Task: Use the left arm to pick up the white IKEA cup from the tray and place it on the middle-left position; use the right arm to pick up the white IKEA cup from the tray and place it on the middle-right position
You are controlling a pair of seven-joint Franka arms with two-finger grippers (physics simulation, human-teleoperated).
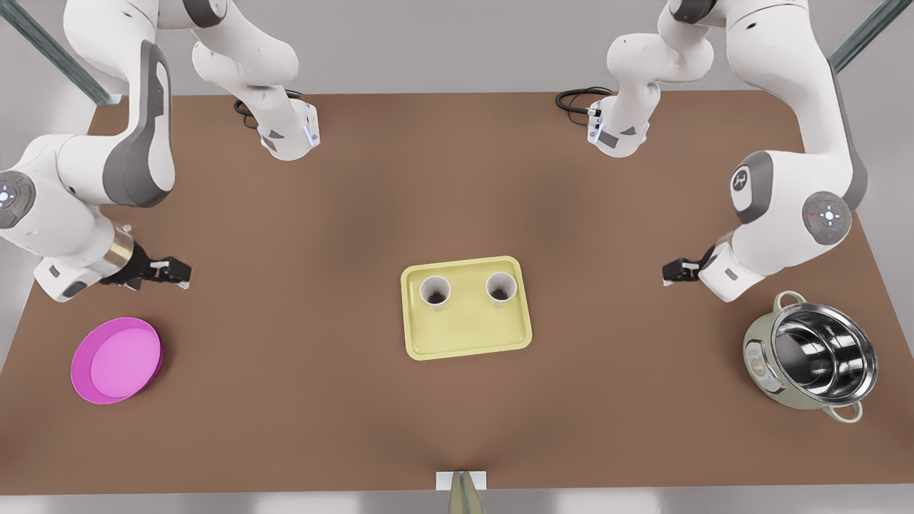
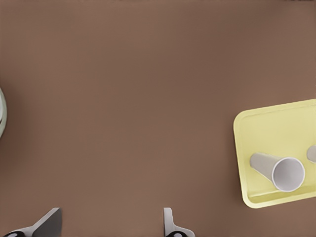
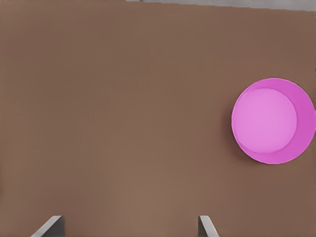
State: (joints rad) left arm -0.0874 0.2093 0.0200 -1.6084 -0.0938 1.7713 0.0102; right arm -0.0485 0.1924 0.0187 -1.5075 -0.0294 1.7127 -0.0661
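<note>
Cups, both white, stand upright side by side on the far half of the pale yellow tray (image 1: 464, 332) at the middle of the brown counter (image 1: 321, 214): one cup (image 1: 435, 292) toward the front view's left, the other cup (image 1: 501, 288) toward its right, with a gap between them. The left gripper (image 1: 673, 272) hangs above the counter on the front view's right, near the steel pot (image 1: 814, 357) and well apart from the tray. Its fingers (image 2: 49, 223) are spread and hold nothing. The right gripper (image 1: 176, 273) hangs on the front view's left, near the magenta plate (image 1: 118, 360), also spread wide with nothing between its fingers (image 3: 51, 227).
</note>
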